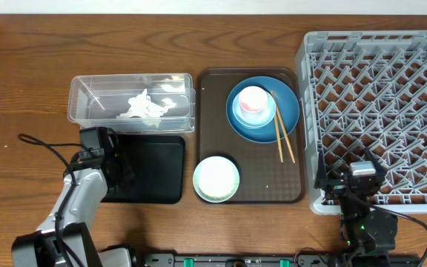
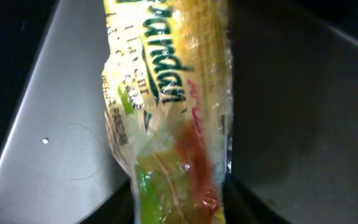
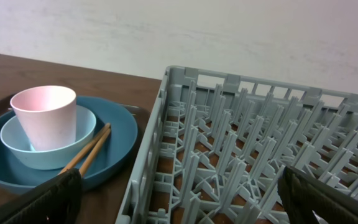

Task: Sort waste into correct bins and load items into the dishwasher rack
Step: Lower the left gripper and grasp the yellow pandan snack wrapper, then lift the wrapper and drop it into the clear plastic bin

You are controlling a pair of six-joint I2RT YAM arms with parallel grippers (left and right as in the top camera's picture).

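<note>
The light, crinkly, slippery snack wrapper wants a pinch at its 6 o'clock end, I cannot tell if the left gripper squeezes it, and the right gripper is wide open.

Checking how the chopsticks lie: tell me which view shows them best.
Overhead: both chopsticks show full length, lying across the blue plate onto the brown tray. The right wrist view shows only part of them; the left wrist view shows none.

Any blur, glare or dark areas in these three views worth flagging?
Left wrist: the snack wrapper fills the middle of the frame, soft and blurred, black tray dim behind. Overhead: sharp, evenly lit. Right wrist: clear, though its fingers are blurred dark shapes.
</note>
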